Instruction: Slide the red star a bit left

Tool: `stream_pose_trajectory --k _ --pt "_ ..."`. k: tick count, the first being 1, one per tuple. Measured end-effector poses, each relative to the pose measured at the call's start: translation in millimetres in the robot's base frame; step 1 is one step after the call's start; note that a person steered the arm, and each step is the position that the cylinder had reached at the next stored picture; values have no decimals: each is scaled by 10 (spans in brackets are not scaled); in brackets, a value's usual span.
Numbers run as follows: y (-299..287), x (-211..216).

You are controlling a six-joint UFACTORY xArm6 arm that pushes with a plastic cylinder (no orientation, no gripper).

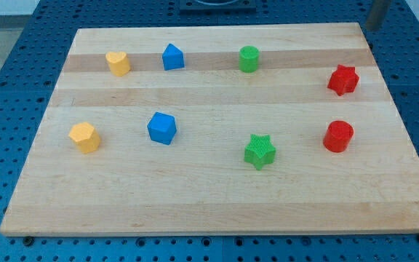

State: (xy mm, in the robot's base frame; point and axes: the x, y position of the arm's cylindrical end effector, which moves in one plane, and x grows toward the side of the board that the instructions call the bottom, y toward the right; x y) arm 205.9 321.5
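Nearest me on the bench (217,211) sit the green star (260,151), red cylinder (337,136), blue block (161,128) and yellow block (85,137). Farther back, the red star (342,79) sits near the view's right edge, with open board to its left. My tip is in view at the top right, just past the board's far right corner.

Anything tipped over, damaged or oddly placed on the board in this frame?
Nothing stands out. All eight blocks, including the red star block, sit apart on the wooden board, none off its edge. My tip is visible at the top right.
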Motion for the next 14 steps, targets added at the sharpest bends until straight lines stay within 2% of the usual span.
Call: stream_pose_trajectory --k 1,2,4,5,6,7,11,12,13,14 --pt "196 0" --pt "-302 229" --pt "-529 198" --pt "-1045 101" --pt "-1045 101" --pt "-1034 521" --pt "-1034 446" --pt "-824 431" --pt "-380 431" --pt "-380 544"
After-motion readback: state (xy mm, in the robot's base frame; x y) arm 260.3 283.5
